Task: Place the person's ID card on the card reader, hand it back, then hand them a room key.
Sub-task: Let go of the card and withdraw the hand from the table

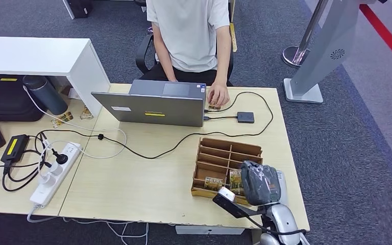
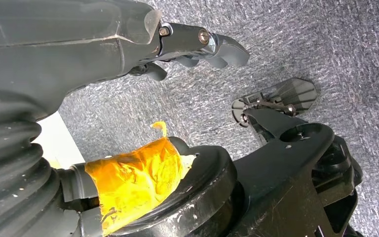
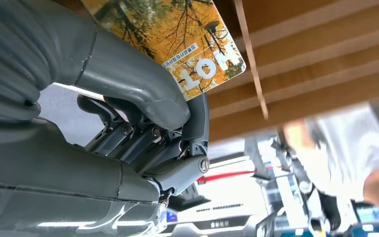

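Thumb and fingers of the right robot hand [image 3: 143, 123] pinch a room key [image 3: 187, 44] at the wooden organizer [image 1: 228, 163].

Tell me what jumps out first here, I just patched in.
The right hand pinches a yellow hotel key card at the wooden card organizer near the desk's front right corner. Across the desk, a seated person's hand rests beside the open laptop, with a small black card reader cabled nearby.
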Available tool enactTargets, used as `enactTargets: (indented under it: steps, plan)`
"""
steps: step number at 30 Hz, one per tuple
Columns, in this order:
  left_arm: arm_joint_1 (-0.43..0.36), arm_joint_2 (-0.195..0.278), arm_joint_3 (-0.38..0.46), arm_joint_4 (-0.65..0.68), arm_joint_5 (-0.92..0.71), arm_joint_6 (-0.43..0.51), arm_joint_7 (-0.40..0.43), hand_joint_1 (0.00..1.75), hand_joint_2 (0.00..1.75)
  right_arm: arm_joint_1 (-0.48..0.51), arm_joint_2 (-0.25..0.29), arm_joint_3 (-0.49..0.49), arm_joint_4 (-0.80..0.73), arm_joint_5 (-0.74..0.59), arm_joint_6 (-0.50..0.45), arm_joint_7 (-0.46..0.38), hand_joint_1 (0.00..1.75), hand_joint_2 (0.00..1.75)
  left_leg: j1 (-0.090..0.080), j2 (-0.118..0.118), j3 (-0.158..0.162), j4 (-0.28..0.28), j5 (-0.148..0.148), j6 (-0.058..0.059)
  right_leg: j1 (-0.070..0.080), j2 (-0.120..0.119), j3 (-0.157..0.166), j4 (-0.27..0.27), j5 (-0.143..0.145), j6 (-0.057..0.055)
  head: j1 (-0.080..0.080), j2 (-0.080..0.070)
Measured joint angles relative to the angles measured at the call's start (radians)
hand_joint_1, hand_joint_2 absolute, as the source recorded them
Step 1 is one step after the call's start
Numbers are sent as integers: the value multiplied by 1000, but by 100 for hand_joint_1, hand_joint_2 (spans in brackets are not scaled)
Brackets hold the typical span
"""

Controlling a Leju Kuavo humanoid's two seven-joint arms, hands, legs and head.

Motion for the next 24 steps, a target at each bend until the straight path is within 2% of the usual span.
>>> enactTargets:
  steps: [16,24]
  plan:
    - [-2,0,-12,0,-12,-2,0,0,175,-130,0,-61,-43,-9,2,0,175,175,0,0,0,0,0,0,0,0,0,1,0,0,0,0]
    - [-4,0,-21,0,-27,-5,0,0,175,-243,10,-71,-29,-12,21,7,175,175,0,0,0,0,1,-1,0,0,0,2,1,-1,0,0]
